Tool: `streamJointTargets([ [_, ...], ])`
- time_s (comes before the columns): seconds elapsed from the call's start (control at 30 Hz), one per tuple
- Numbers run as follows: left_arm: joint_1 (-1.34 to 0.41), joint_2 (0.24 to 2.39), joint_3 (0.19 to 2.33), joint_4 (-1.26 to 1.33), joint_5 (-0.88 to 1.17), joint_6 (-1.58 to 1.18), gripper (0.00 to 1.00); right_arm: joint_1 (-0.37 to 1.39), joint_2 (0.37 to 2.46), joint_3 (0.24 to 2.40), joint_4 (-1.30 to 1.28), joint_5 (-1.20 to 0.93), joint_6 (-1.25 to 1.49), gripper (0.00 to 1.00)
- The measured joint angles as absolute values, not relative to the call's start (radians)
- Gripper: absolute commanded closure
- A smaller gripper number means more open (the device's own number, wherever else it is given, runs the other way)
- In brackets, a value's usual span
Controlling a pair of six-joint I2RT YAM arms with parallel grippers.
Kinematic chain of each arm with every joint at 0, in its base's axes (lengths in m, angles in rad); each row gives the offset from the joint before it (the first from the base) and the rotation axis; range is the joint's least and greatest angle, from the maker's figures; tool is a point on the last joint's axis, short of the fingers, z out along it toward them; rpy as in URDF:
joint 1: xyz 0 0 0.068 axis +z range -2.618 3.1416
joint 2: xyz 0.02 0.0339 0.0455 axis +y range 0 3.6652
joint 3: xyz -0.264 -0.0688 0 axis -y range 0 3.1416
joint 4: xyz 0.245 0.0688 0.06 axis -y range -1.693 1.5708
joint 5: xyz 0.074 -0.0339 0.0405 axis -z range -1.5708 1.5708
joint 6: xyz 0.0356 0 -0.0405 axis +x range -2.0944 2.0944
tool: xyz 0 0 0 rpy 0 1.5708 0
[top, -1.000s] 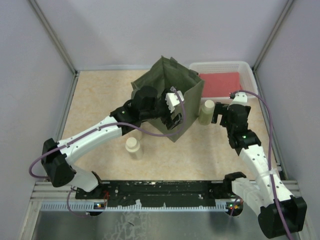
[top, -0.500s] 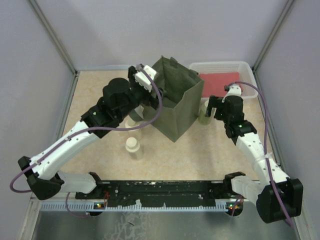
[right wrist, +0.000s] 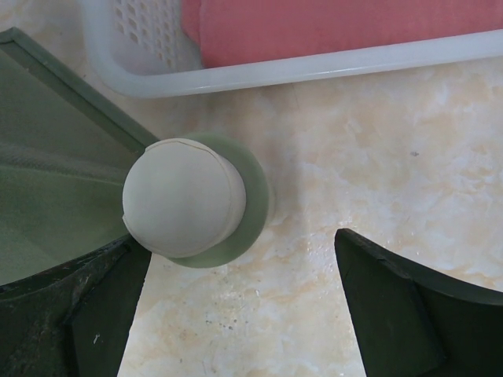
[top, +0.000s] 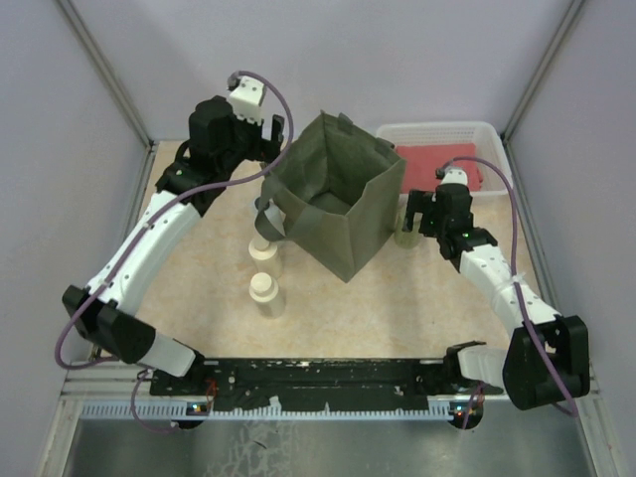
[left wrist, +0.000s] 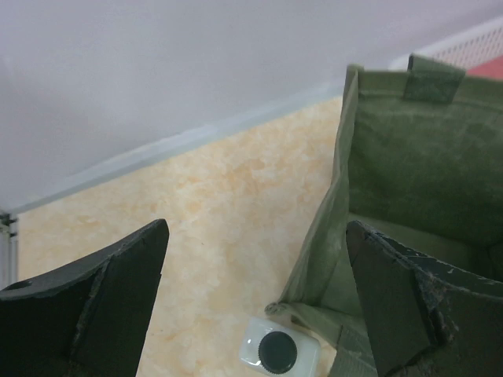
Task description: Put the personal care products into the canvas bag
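The olive-green canvas bag (top: pixel 343 204) stands open at mid-table. My left gripper (top: pixel 270 144) is open and empty, raised over the bag's back left corner; in the left wrist view (left wrist: pixel 255 298) the bag's wall (left wrist: pixel 409 157) is at right and the white bottle with the grey cap (left wrist: pixel 279 353) stands below beside the bag. That bottle (top: pixel 268 221) and two clear cream-capped bottles (top: pixel 262 253) (top: pixel 266 295) stand left of the bag. My right gripper (top: pixel 409 217) (right wrist: pixel 236 298) is open over the pale yellowish cylinder (right wrist: pixel 189 200) (top: pixel 405 237), which stands near its left finger (right wrist: pixel 78 314).
A white mesh basket (top: pixel 487 134) (right wrist: pixel 314 67) holding a red folded cloth (top: pixel 437 164) (right wrist: pixel 354 23) sits at the back right, just behind the cylinder. The bag's side (right wrist: pixel 55 157) is right next to the cylinder. Grey walls enclose the table.
My left arm has lifted away from the bag's front and swung up to the back left, uncovering the bag's opening. My right gripper has moved left and down over the cylinder.
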State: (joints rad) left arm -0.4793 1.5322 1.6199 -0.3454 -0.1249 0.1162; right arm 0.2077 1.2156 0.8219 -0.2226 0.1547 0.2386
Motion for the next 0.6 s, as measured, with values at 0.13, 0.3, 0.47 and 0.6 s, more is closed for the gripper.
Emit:
streamJointTargets([
  [0.13, -0.469, 1.581, 1.620, -0.347, -0.033, 0.116, 0.00, 0.208, 1.238, 0.835, -0.220, 0.155, 0.236, 0.01],
  [0.3, -0.465, 1.591, 1.639, -0.346, 0.052, 0.116, 0.00, 0.208, 1.275, 0.859, -0.216, 0.156, 0.236, 0.01],
  [0.47, -0.464, 1.627, 1.652, -0.344, 0.099, 0.117, 0.00, 0.208, 1.333, 0.897, -0.191, 0.160, 0.237, 0.01],
  [0.6, -0.464, 1.657, 1.625, -0.337, 0.108, 0.117, 0.00, 0.208, 1.389, 0.932, -0.179, 0.160, 0.239, 0.01],
])
